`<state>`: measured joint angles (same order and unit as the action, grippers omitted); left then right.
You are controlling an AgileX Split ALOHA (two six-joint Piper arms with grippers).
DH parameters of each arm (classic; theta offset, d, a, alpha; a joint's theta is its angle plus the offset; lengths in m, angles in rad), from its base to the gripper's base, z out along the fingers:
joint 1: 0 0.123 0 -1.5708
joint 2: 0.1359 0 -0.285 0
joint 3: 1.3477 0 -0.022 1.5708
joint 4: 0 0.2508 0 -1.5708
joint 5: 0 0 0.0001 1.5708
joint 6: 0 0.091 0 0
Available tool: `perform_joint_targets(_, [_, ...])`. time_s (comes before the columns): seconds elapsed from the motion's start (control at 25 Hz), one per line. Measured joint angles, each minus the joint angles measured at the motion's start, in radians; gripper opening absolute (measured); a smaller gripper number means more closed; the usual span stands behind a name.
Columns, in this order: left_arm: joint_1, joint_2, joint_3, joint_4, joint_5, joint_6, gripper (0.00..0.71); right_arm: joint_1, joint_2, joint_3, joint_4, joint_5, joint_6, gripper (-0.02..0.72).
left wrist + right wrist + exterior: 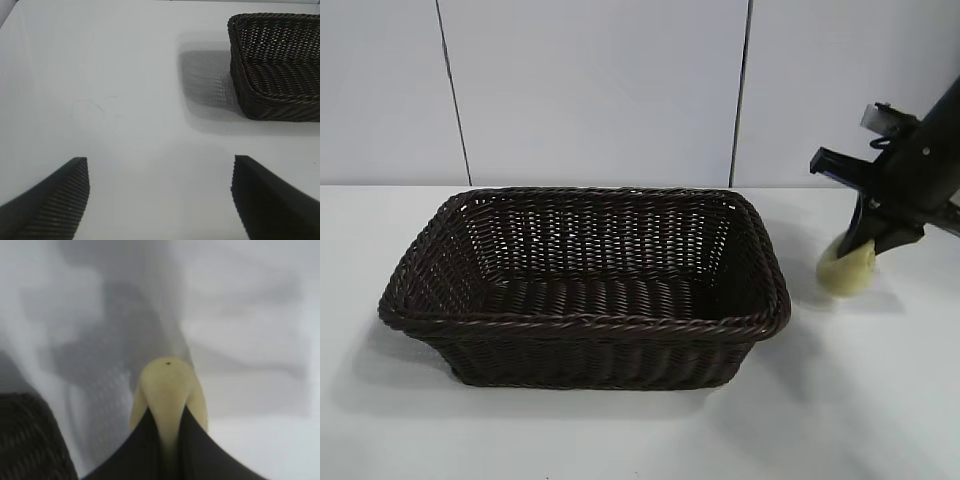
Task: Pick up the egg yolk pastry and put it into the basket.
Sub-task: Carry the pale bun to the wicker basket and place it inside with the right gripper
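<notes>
The egg yolk pastry (pixel 847 270), a small pale yellow bun, is squeezed between the fingers of my right gripper (pixel 860 250), to the right of the basket and low over the white table. In the right wrist view the pastry (pixel 167 390) bulges out past both black fingers (pixel 140 445), pinched thin between them. The dark brown wicker basket (pixel 582 325) stands in the middle of the table and holds nothing. My left gripper (pixel 160 200) hangs open over bare table, with one corner of the basket (pixel 280 105) ahead of it.
A white tiled wall (pixel 590 90) rises behind the table. The basket's corner (pixel 30 440) shows close beside the right gripper. White table surface (pixel 840 400) stretches in front of the basket and to its right.
</notes>
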<state>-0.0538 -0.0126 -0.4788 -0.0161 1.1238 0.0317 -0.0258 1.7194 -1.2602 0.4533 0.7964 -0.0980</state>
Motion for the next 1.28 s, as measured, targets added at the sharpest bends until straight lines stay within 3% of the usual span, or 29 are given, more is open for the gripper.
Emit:
perform_joint_targets(0.44, [0.0, 0.0, 0.0, 0.0, 0.0, 0.0, 0.571, 0.037, -0.097, 0.001, 0.041, 0.035, -0.001, 0.024])
perform_joint_targets(1.04, [0.0, 0.0, 0.0, 0.0, 0.0, 0.0, 0.571, 0.504, -0.097, 0.001, 0.084, -0.172, 0.008, 0.024])
perform_joint_targets(1.28, [0.0, 0.0, 0.0, 0.0, -0.001, 0.0, 0.571, 0.575, -0.096, 0.001, 0.087, -0.251, 0.016, 0.024])
